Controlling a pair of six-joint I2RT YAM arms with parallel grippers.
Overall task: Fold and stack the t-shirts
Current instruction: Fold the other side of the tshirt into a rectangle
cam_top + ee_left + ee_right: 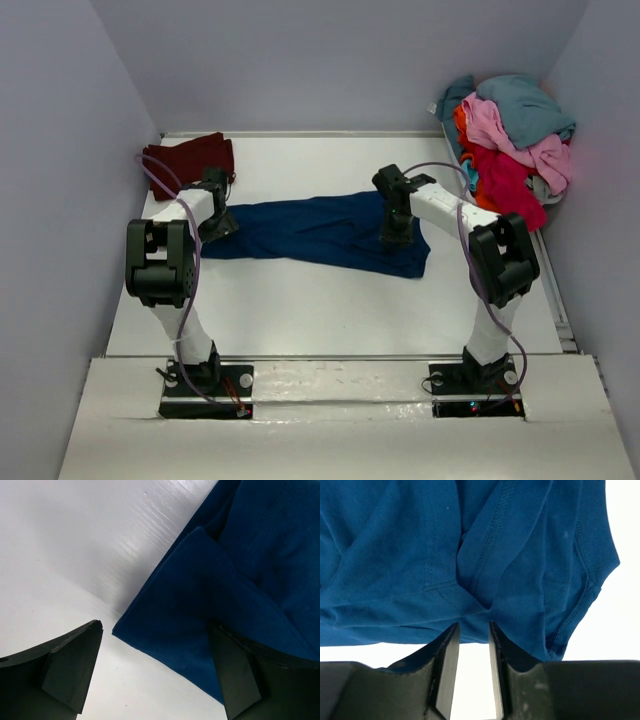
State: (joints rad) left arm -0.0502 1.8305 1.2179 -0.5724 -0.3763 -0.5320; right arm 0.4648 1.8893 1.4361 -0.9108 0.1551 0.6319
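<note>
Right, the table [330, 300] first. It's walled on the left, far and right sides. The widest open room is the bare white strip on the near side, between the cloth and the arm bases, so I'd plan any drag or fold toward near.

The navy shirt [320, 232] lies across the middle with its long axis running left-right, the left end slightly farther and the right end slightly nearer. It's bunched into a band, not spread flat. You have one arm at each end: the left arm [160, 262] at the left tip, and the right arm [500, 255] over the right part, just inside the right edge.

The pile of t-shirts [512, 140] sits in the far right corner, apart from the navy one. The maroon shirt [185, 155] is in the far left corner, just behind the left jaws, so watch it if you swing far.

Right jaws: narrowed above a fold near the near hem. Bare table shows between the fingers, so I read that as not yet grasping the navy shirt.

Left jaws: spread wide, holding nothing. One finger [70, 665] is over bare table and the other finger [235, 670] is over cloth, with the shirt's folded corner [116, 630] between them. My read is that the left only needs to drop and clench on that corner; once the right has hold too, you can tension the shirt along its long axis.
</note>
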